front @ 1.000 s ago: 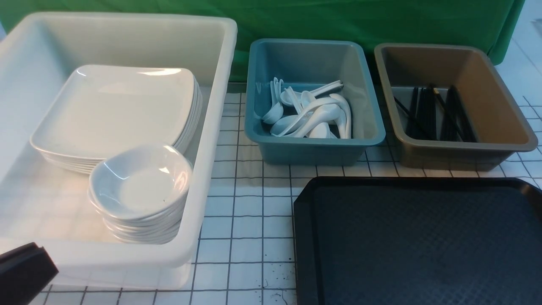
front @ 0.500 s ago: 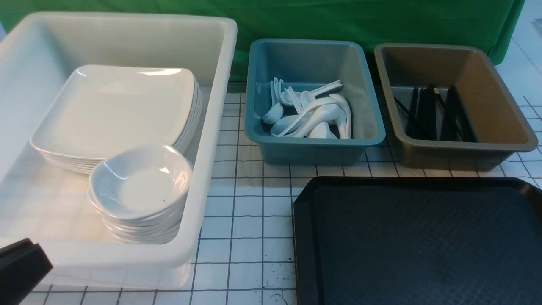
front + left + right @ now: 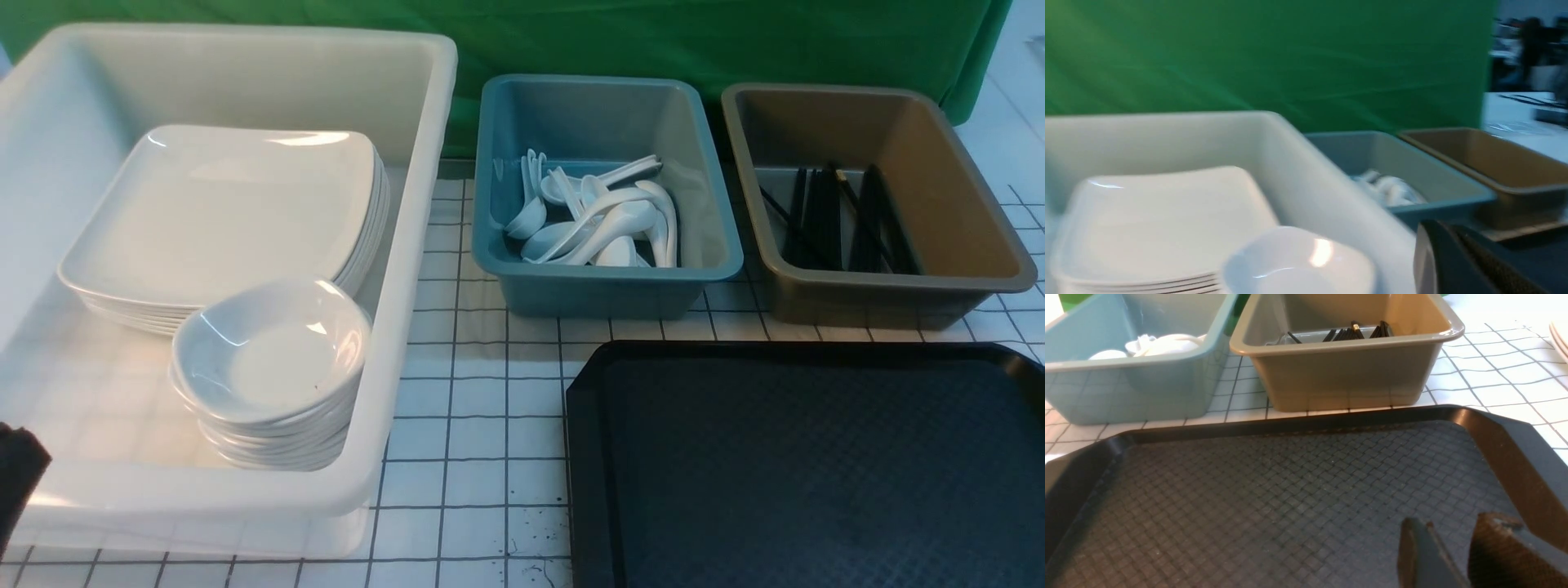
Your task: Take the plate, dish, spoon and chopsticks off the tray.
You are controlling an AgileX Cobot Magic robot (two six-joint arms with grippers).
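The black tray [image 3: 800, 474] lies at the front right with nothing on it. A white square plate [image 3: 220, 204] tops a stack in the white tub [image 3: 408, 269], and a small dish [image 3: 269, 351] tops a second stack in front of it. White spoons [image 3: 604, 220] are piled in the blue bin, and black chopsticks [image 3: 833, 216] lie in the brown bin. My left gripper [image 3: 16, 474] shows only as a dark tip at the front-left edge, by the tub's near wall; it [image 3: 1435, 232] is shut and empty. My right gripper [image 3: 1453, 524] hovers open over the tray [image 3: 1274, 498], holding nothing.
The blue bin [image 3: 608, 282] and the brown bin [image 3: 865, 298] stand side by side behind the tray, in front of a green backdrop. The gridded white tabletop [image 3: 473, 425] shows between the tub and the tray.
My left gripper has moved to the left, and is now almost out of the front view. Nothing else has moved.
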